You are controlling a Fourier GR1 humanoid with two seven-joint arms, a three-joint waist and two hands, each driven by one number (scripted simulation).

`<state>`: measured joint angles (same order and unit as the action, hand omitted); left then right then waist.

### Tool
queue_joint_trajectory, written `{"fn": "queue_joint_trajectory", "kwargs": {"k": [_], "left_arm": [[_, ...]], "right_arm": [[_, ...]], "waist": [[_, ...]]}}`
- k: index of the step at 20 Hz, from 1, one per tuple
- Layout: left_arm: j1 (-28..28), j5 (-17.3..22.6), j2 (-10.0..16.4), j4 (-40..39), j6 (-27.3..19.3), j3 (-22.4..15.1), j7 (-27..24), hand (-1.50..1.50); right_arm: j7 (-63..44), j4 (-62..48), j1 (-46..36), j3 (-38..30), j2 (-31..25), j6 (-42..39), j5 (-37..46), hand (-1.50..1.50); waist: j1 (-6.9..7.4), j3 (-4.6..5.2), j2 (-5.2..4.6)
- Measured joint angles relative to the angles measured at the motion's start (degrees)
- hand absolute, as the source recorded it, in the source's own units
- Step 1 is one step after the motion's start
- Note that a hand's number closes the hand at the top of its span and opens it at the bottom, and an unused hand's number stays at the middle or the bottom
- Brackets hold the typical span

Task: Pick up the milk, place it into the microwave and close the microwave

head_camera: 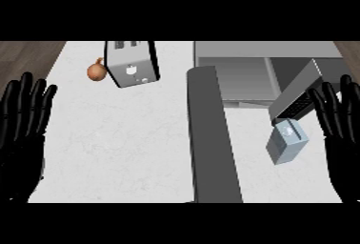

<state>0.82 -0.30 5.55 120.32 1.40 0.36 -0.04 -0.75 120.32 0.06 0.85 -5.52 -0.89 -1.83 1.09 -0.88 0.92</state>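
The milk carton, pale blue-grey with a gabled top, stands on the white worktop at the right side of the view, tilted slightly so that its top leans toward the upper right. It sits outside the microwave, just in front of that appliance's right front corner, where a slanted grey control panel with dark keys comes down to meet the carton's top edge; whether the two touch cannot be told. The microwave is open, its grey cavity showing at the upper right, and the microwave door swings out as a long dark grey slab that runs from the cavity's left edge down toward the lower edge of the view, leaving the carton between the door and the right robot hand. That hand is open, its black fingers straight and pointing up, near the carton's right side but apart from it and holding nothing. The left robot hand shows at the left edge, likewise open with fingers up, well apart from everything. Toward the upper left a silver toaster stands on the worktop, with a brown onion just beside its left side.
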Motion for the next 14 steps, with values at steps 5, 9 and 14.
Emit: {"fn": "queue_joint_trajectory", "kwargs": {"k": [5,9,14], "left_arm": [[-0.8,-1.3,-1.4,-0.9,-1.0,-1.0,0.1,-1.5],[-2.3,3.8,-3.7,-4.1,-3.9,-1.7,0.1,-1.5],[-9.4,9.1,-5.0,-4.8,-4.5,-3.9,-4.0,-1.5]], "right_arm": [[-7.5,1.7,-3.0,-2.9,-4.6,-2.7,-2.3,-1.5],[-16.2,1.0,-4.6,-4.7,-8.8,-5.6,-6.5,-1.5],[-21.0,3.2,-1.6,-5.8,-10.4,-8.2,-9.8,-1.5]], "waist": [[-0.81,0.64,-0.64],[-1.0,0.9,-0.87],[-1.05,0.91,-0.83]]}}
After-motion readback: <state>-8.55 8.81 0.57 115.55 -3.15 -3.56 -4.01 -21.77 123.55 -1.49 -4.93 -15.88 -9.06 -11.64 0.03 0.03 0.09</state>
